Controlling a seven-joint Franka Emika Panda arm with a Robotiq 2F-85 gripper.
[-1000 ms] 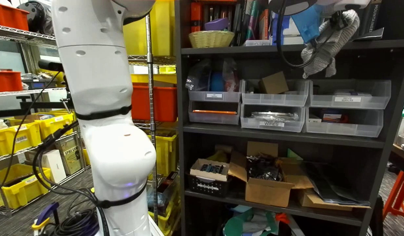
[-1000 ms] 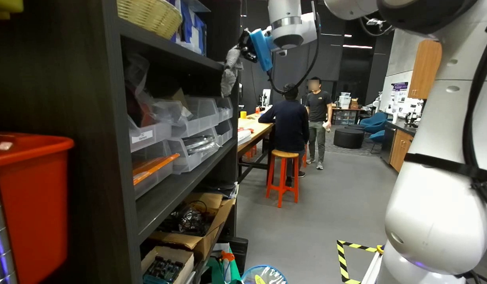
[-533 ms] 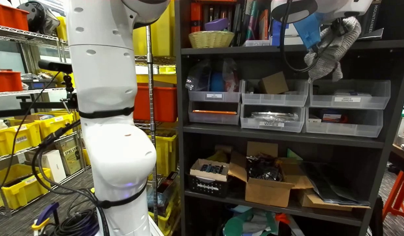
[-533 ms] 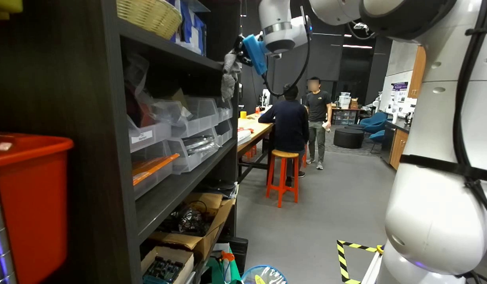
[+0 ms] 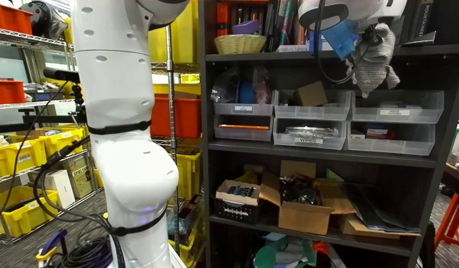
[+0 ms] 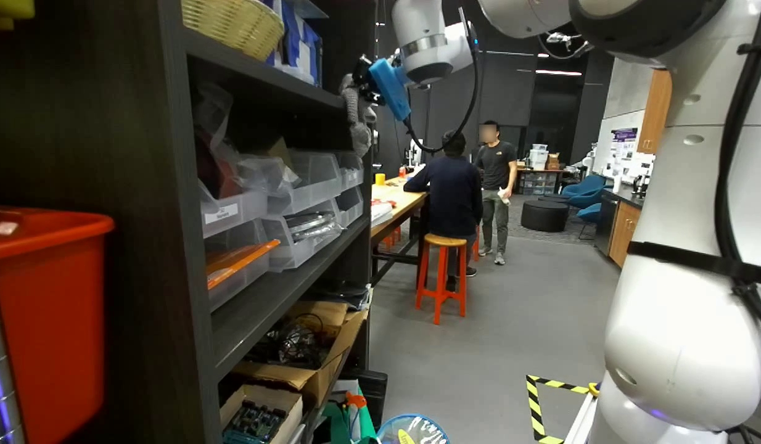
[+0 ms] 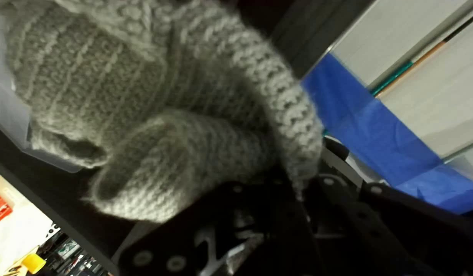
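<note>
one claw pinches one knit item near six bins

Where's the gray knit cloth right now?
In an exterior view, upper right, the gray knit cloth hangs pinched in the end effector, its lower tip overlapping the upper left of the OFFICE SUPPLIES bin in the image.

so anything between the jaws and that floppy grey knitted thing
Nothing visible: in the wrist view the jaws are closed directly on the floppy grey knitted item, and most of it hangs below them in both exterior views.
</note>
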